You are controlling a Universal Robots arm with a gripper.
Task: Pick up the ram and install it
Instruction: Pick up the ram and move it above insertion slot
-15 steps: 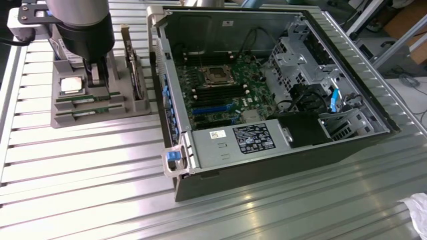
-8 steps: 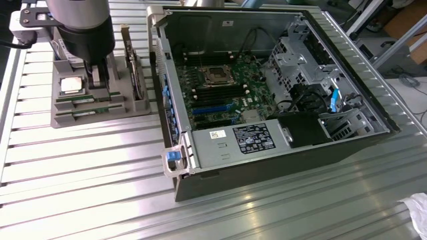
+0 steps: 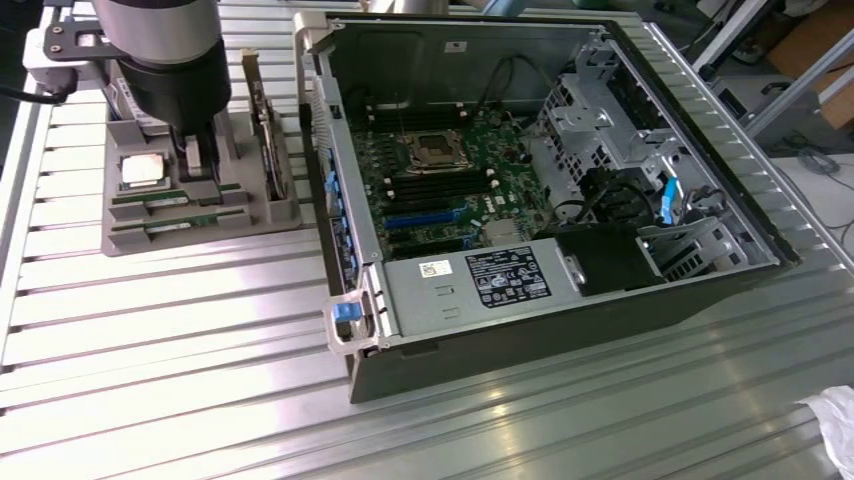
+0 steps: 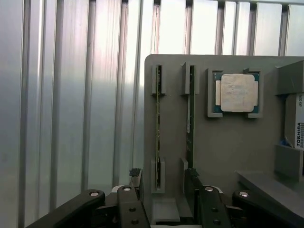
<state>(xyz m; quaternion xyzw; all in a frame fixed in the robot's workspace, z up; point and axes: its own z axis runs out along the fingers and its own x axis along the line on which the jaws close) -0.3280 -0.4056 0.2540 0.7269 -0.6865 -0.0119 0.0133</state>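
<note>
We see the gripper at the end of the robot arm, pointing straight down with its two black fingers spread wide apart and nothing clamped between them. Directly under it is a gray tray of computer parts. The ram, a long, narrow green stick standing on edge in two gray end brackets, has its near end in the gap between the open fingers, and the rest of it runs straight away from the gripper. We cannot tell whether either finger touches it. A second stick of the same kind lies parallel just beside it, in line with the other finger rather than in the gap. Further out on that side, level with the sticks' far ends, a square silver CPU chip sits flat in its own corner-bracketed pocket. Beyond the chip, at the tray's edge, a hard drive with a white label stands in a slot. The tray rests on a ribbed metal table. Well apart from the gripper, toward the exterior view's right, an open computer case lies on the same table. Inside it are the motherboard, with an empty processor socket, long black memory slots and a gray power supply.
</note>
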